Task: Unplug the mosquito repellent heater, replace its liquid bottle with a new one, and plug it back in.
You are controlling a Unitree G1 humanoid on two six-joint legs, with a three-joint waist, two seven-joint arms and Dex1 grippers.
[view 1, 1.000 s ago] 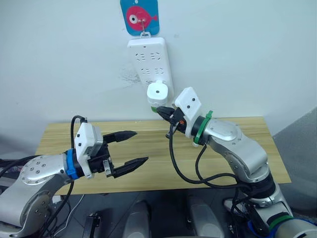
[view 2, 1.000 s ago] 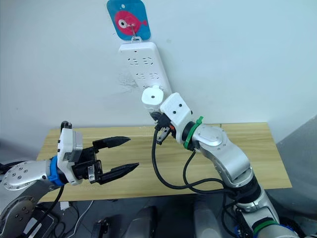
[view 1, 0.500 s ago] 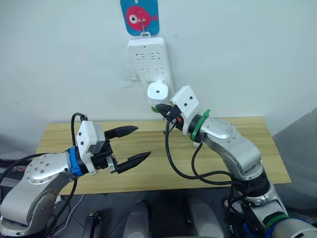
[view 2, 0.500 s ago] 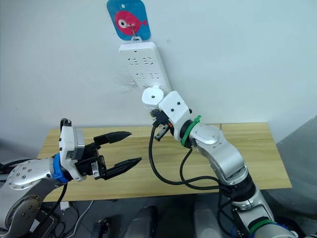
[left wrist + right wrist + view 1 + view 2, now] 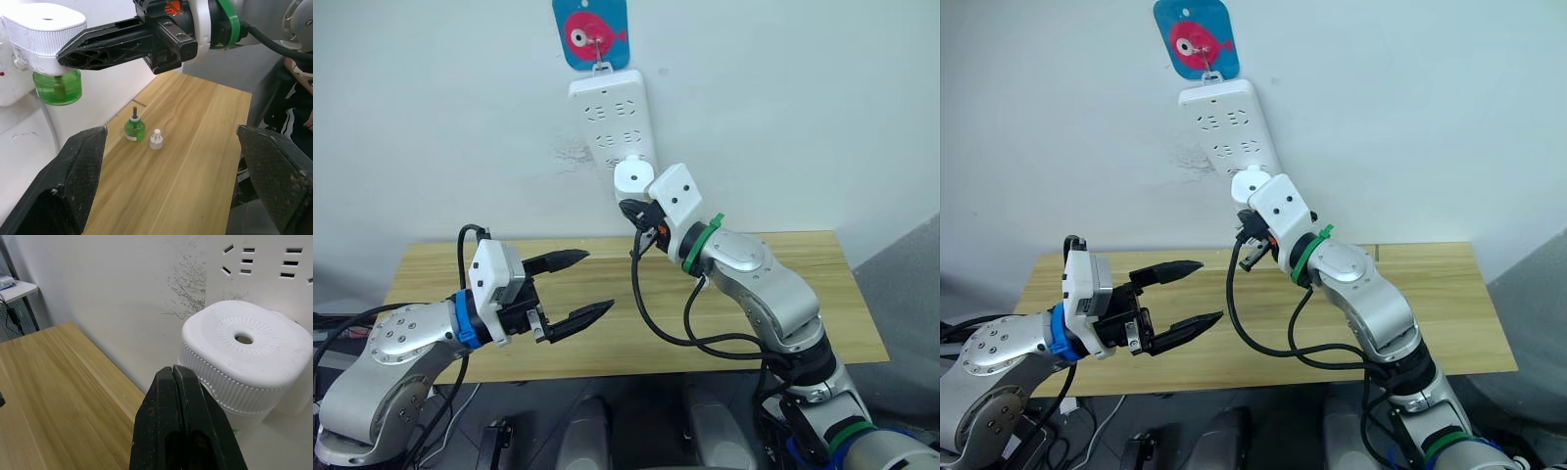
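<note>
White and rounded, the mosquito repellent heater (image 5: pixel 632 176) sits at the lower end of the power strip (image 5: pixel 612 113) on the wall, a green liquid bottle (image 5: pixel 59 87) under it. The right gripper (image 5: pixel 182 382), jaws pressed together and holding nothing, is just beside the heater at its 5 o'clock. The left gripper (image 5: pixel 576 287) hovers over the wooden table (image 5: pixel 803 279) with jaws wide apart and empty. A small green bottle (image 5: pixel 134 128) and white cap (image 5: pixel 155 139) stand side by side on the table.

white wall (image 5: pixel 431 98); wooden table (image 5: pixel 803 294)
</note>
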